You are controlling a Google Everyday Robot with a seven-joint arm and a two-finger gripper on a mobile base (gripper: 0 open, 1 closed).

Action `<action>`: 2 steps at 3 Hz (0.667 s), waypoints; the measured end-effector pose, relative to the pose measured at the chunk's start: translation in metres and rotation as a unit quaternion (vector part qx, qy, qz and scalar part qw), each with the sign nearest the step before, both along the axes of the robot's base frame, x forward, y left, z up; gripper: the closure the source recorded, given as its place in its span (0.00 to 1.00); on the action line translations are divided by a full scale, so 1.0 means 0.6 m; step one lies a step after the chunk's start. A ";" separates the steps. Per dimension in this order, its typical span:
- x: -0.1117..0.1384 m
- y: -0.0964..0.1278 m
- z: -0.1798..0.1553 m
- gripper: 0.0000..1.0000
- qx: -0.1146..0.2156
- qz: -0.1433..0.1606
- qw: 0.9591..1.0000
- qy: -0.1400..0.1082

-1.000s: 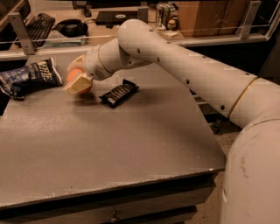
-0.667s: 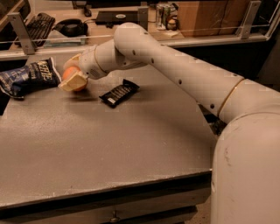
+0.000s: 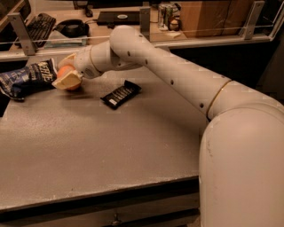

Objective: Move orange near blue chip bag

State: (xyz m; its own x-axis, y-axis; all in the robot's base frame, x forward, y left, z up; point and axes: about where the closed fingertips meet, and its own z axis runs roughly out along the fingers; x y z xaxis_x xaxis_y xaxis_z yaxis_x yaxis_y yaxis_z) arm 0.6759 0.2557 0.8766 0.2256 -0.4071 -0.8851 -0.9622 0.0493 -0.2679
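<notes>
The orange is a round bright fruit between the cream fingers of my gripper, low over the grey table at its far left. The gripper is opening around the orange. The blue chip bag, dark navy with white lettering and wrinkled, lies just left of the orange at the table's left edge, almost touching the gripper. My white arm reaches in from the right across the table.
A small black bar wrapper lies on the table to the right of the gripper. Behind the table runs a railing with posts, and a desk with a keyboard, a black object and cans.
The gripper with the orange has moved left, from beside the black wrapper to right next to the chip bag.
</notes>
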 end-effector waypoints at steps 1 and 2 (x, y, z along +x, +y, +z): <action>0.003 0.012 -0.010 0.38 0.005 0.003 1.000 0.009; 0.004 0.013 -0.010 0.14 0.005 0.003 1.000 0.011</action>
State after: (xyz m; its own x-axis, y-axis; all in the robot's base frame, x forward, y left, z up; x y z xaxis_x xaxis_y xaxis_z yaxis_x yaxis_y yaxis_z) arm 0.6780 0.2635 0.8706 0.2088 -0.3965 -0.8940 -0.9680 0.0465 -0.2467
